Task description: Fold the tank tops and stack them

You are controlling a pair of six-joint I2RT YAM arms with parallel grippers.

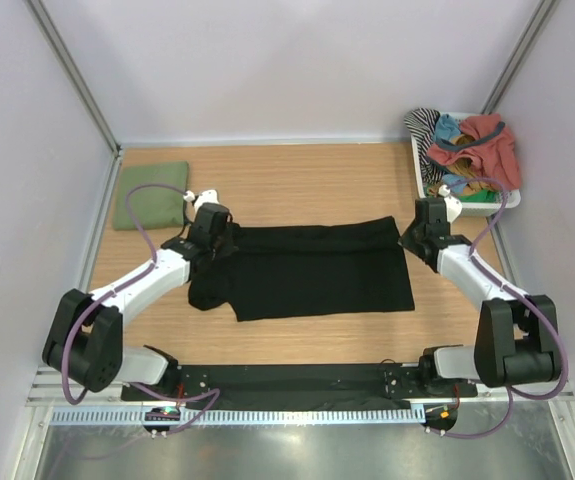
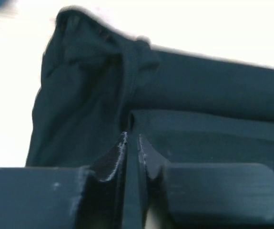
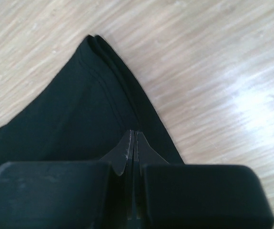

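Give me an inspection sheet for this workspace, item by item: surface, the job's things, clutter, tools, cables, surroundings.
Surface: wooden table, no stains seen.
Job's things: black tank top lying across mid-table; olive green tank top folded at the far left corner.
Clutter: white tray at far right holding a heap of garments, red, teal and striped.
Tools: left tool barely open above the black tank top's left end; right tool shut above its right corner.
Cables: purple cables loop along both arms.
Surroundings: white walls, metal frame posts.
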